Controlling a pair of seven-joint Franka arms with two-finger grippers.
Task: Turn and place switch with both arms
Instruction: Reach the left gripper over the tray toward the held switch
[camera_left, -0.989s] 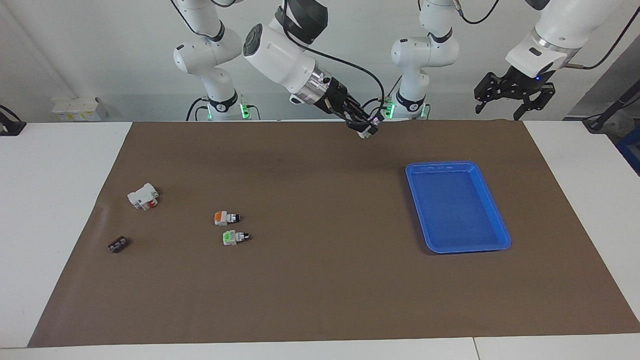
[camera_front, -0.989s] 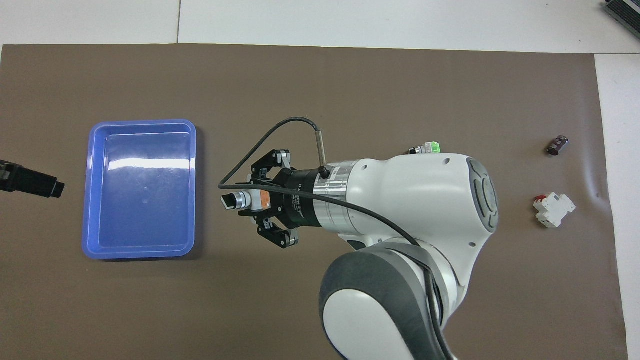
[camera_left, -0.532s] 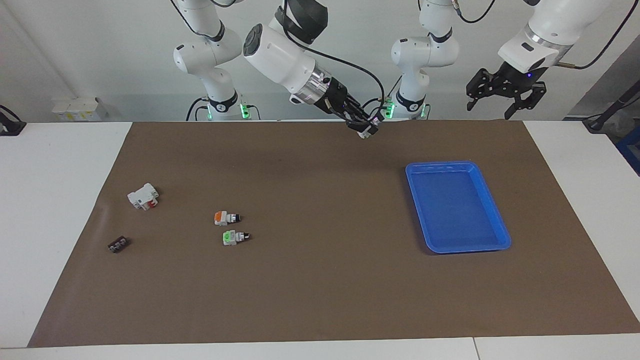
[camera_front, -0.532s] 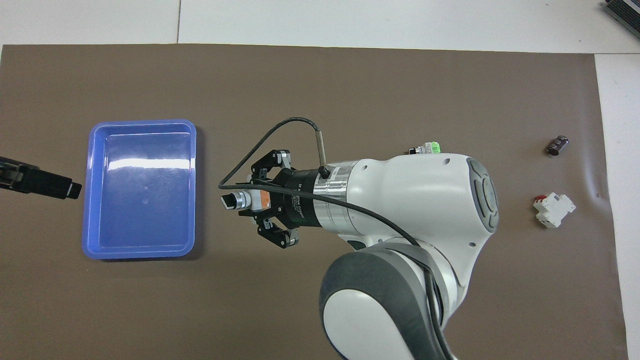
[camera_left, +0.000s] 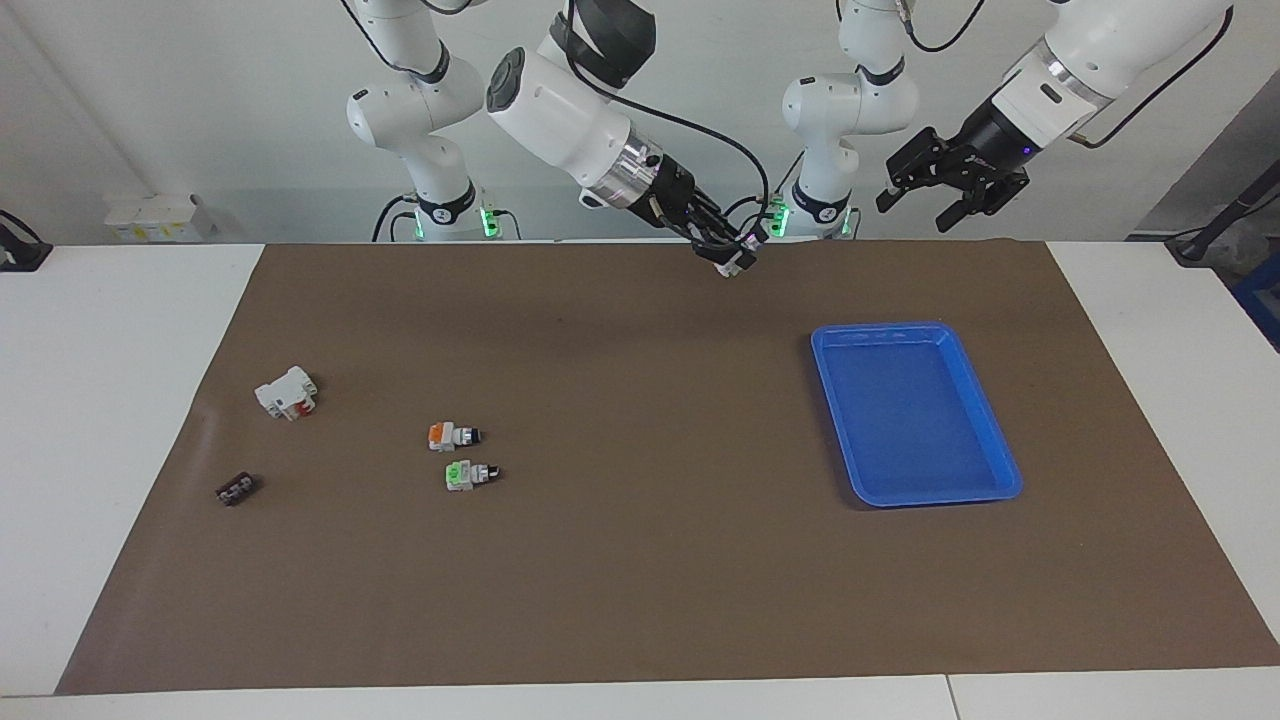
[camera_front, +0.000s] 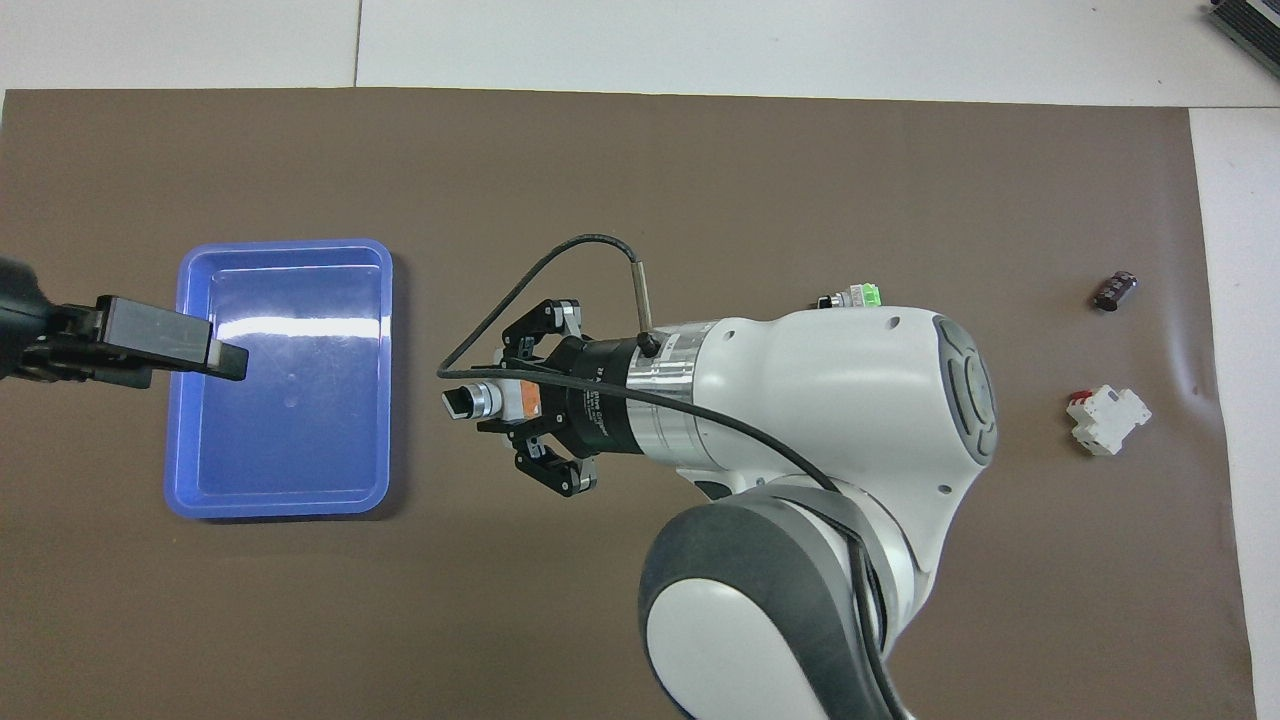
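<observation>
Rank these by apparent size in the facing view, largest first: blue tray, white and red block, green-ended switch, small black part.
1. Blue tray
2. White and red block
3. Green-ended switch
4. Small black part, though it looks close to the green-ended switch, so their order is unsure.

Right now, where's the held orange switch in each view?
Facing view: held switch at top centre, in the right gripper.
Overhead view: switch at centre, knob pointing toward the tray.
Shared landmark: blue tray, at the left arm's end.
</observation>
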